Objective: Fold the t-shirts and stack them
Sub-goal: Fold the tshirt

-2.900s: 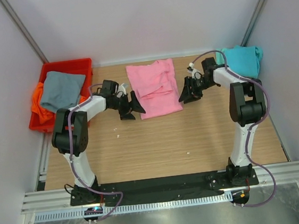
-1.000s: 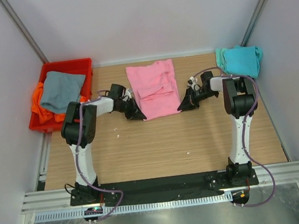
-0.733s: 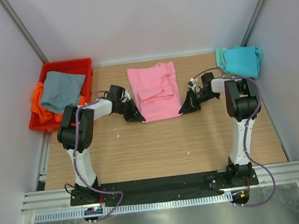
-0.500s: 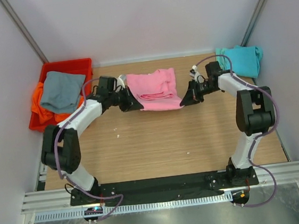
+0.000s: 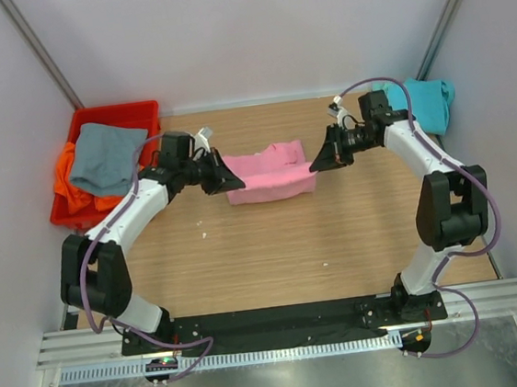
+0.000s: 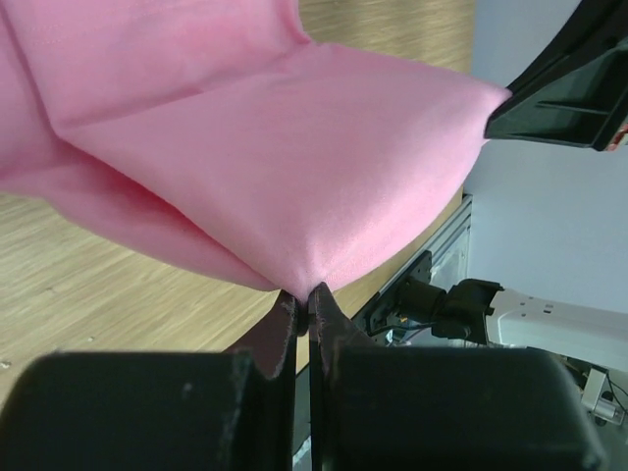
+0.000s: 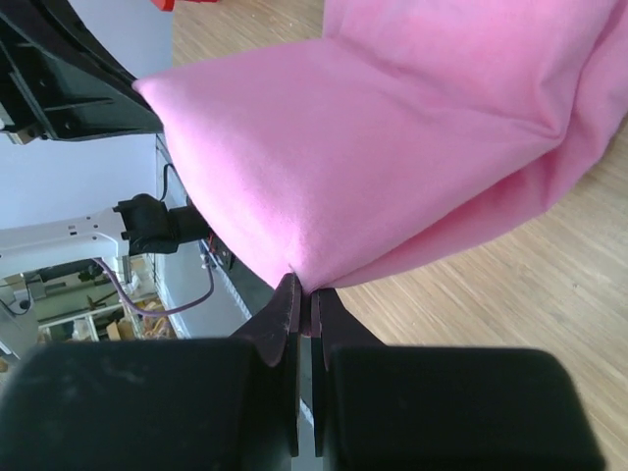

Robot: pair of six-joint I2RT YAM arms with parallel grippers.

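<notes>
The pink t-shirt (image 5: 268, 172) hangs in a low fold over the middle of the wooden table, its near edge lifted. My left gripper (image 5: 224, 173) is shut on the shirt's left corner (image 6: 299, 280), and my right gripper (image 5: 315, 159) is shut on its right corner (image 7: 306, 285). Pink cloth (image 7: 392, 147) fills both wrist views, stretched between the two grippers. A teal t-shirt (image 5: 423, 102) lies folded at the back right corner. A grey t-shirt (image 5: 107, 156) lies on top of an orange one (image 5: 69, 181) in the bin.
The red plastic bin (image 5: 125, 112) stands at the back left, half off the table's left edge. White walls close in the table on the left, back and right. Bare wood (image 5: 283, 246) stretches from the pink shirt to the arm bases.
Both grippers shut on the near corners of the flat pink shirt, then lifted them and carried them toward the back. The shirt now stands doubled over instead of lying flat.
</notes>
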